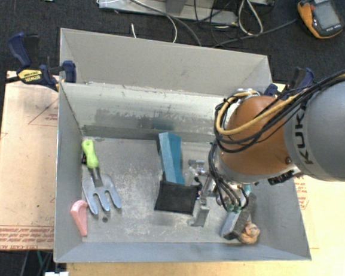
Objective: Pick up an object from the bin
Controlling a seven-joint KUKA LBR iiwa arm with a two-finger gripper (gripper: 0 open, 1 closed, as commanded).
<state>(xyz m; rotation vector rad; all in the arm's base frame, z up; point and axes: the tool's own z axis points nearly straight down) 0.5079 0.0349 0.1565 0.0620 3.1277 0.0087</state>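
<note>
Camera view shows the hand [215,215] (open or closed, one cannot tell) just beside the black pad [175,198] in the middle of the bin [135,224], near a blue block [172,157]; an off-centre grip could merely shove it away.

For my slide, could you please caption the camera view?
Claw in the bin beside a black block; fork at left.

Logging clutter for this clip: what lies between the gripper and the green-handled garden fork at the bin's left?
In the camera view, a black square pad beside the gripper, then bare bin floor up to the fork.
</note>
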